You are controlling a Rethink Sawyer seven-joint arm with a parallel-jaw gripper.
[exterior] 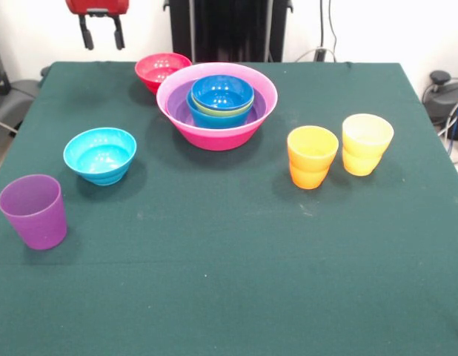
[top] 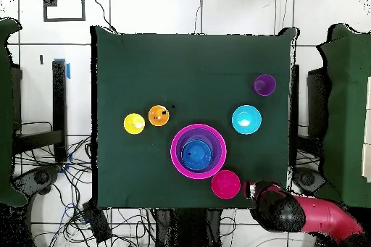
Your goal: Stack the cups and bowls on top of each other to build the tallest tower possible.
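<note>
The tower is a big hot-pink bowl point(exterior: 214, 137) point(top: 173, 151) at the table's far middle. Nested in it are a purple bowl point(exterior: 176, 108), a blue one, a lime green rim point(exterior: 223, 112) and a dark blue bowl point(exterior: 223, 90) point(top: 196, 154) on top. A small red-pink bowl point(exterior: 162, 70) point(top: 225, 184) stands just behind it to the left. Alone stand a cyan bowl point(exterior: 100, 154) point(top: 246, 119), a purple cup point(exterior: 34, 211) point(top: 264, 85), an orange cup point(exterior: 312, 156) point(top: 159, 116) and a yellow cup point(exterior: 367, 143) point(top: 134, 123). My gripper point(exterior: 103, 35) hangs open and empty, above the table's far left corner.
Dark green cloth covers the table point(exterior: 229, 282). The red arm point(top: 311, 216) lies off the table's corner near the red-pink bowl in the overhead view. Cables and stands ring the table on the floor.
</note>
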